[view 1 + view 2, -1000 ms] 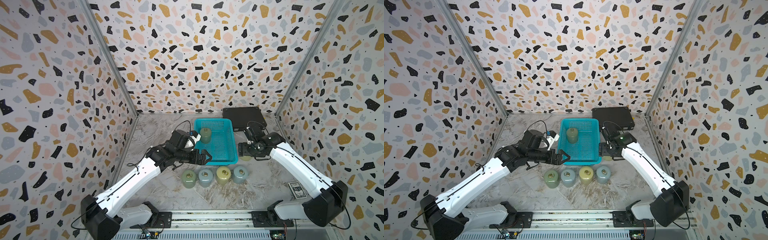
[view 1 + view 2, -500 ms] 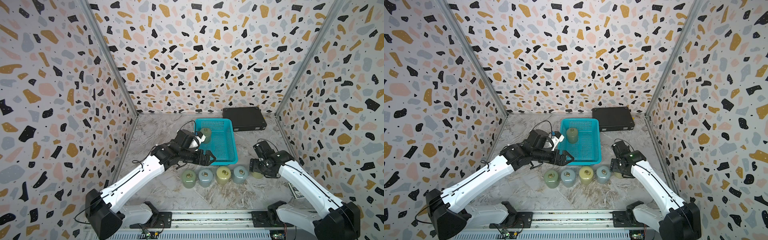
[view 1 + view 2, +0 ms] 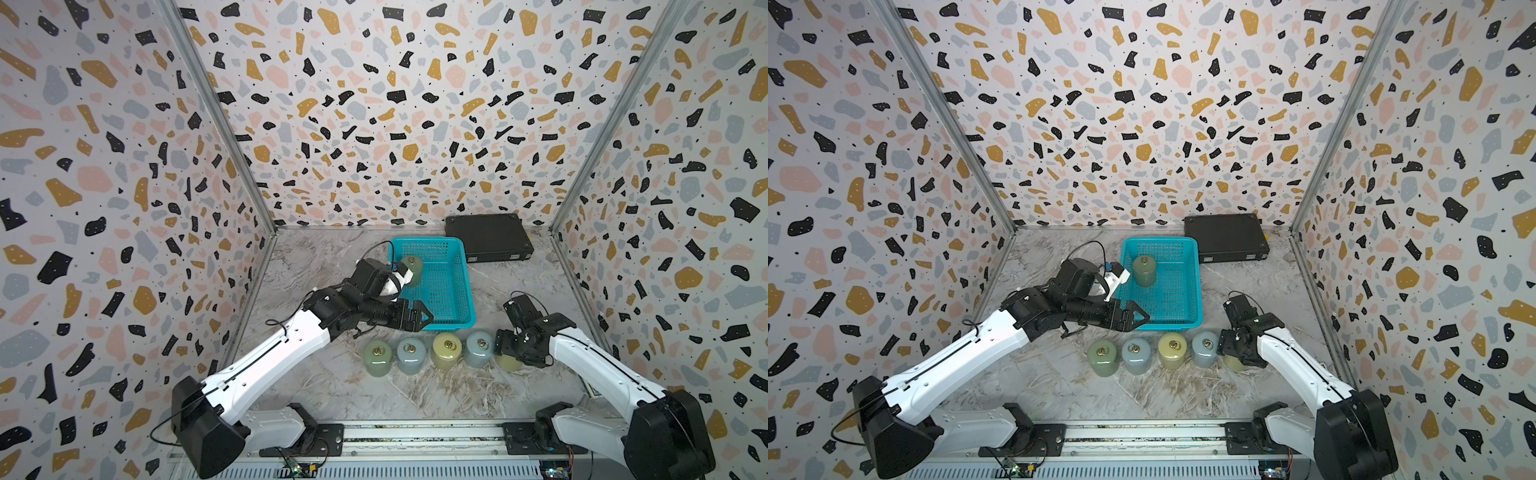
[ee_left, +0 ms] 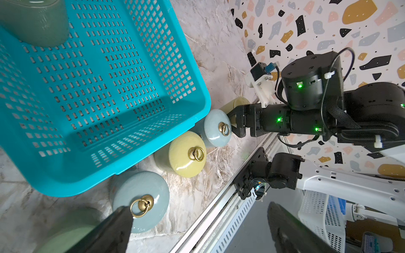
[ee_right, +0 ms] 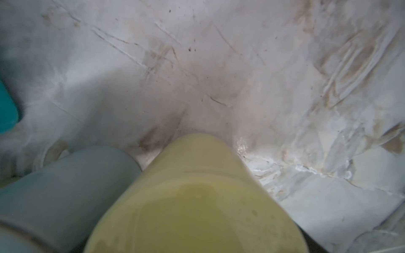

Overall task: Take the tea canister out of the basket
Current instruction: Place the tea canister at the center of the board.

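Note:
The teal basket (image 3: 468, 286) (image 3: 1200, 291) (image 4: 197, 87) stands mid-table. A green tea canister (image 3: 412, 271) (image 3: 1144, 271) (image 4: 37, 24) stands upright in its far left part. My left gripper (image 3: 424, 318) (image 3: 1140, 318) (image 4: 198, 207) hangs open and empty over the basket's front left corner. My right gripper (image 3: 505, 348) (image 3: 1230, 347) (image 4: 234, 122) is opening around a pale yellow canister (image 3: 510, 363) (image 3: 1234, 363) (image 5: 197, 197). That canister rests on the table, front right of the basket.
Several canisters stand in a row in front of the basket: green (image 3: 377, 357), blue-grey (image 3: 410, 355), yellow (image 3: 446, 351), blue-grey (image 3: 480, 349) (image 5: 65, 186). A flat black case (image 3: 488, 243) (image 3: 1225, 239) lies at the back right. Walls close three sides.
My right gripper carried the pale yellow canister from beside the basket's right wall forward and down to the right end of the row. My left gripper crept slightly right along the basket's front.

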Motion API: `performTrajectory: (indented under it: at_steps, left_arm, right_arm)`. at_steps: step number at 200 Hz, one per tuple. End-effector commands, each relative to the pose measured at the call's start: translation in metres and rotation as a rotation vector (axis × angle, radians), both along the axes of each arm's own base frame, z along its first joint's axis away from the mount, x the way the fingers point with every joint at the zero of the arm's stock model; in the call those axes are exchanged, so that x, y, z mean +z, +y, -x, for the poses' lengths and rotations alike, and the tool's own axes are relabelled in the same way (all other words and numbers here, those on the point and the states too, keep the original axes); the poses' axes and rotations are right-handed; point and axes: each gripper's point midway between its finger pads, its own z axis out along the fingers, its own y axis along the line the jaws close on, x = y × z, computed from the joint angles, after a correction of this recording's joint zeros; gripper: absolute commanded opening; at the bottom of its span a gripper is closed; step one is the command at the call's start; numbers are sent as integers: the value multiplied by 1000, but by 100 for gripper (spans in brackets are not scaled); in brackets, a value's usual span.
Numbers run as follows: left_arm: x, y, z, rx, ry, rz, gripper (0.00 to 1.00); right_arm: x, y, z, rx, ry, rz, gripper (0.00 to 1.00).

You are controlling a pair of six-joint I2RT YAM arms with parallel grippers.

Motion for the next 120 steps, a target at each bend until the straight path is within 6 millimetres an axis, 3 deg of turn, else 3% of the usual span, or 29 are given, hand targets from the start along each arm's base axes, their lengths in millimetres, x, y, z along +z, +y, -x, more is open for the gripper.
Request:
performTrajectory:
  at_steps: [1, 75, 120]
  left_arm:
    - [16, -4, -4, 4, -36, 27, 100]
    - [16, -4, -6, 12, -38, 23, 100]
    - [16, -3, -6, 15, -38, 21, 100]
  right_arm:
    - [7, 1, -13, -9, -57, -5, 86]
    - [-5, -2, -10, 9, -46, 18, 91]
    - [0, -2, -10, 14, -58, 13, 98]
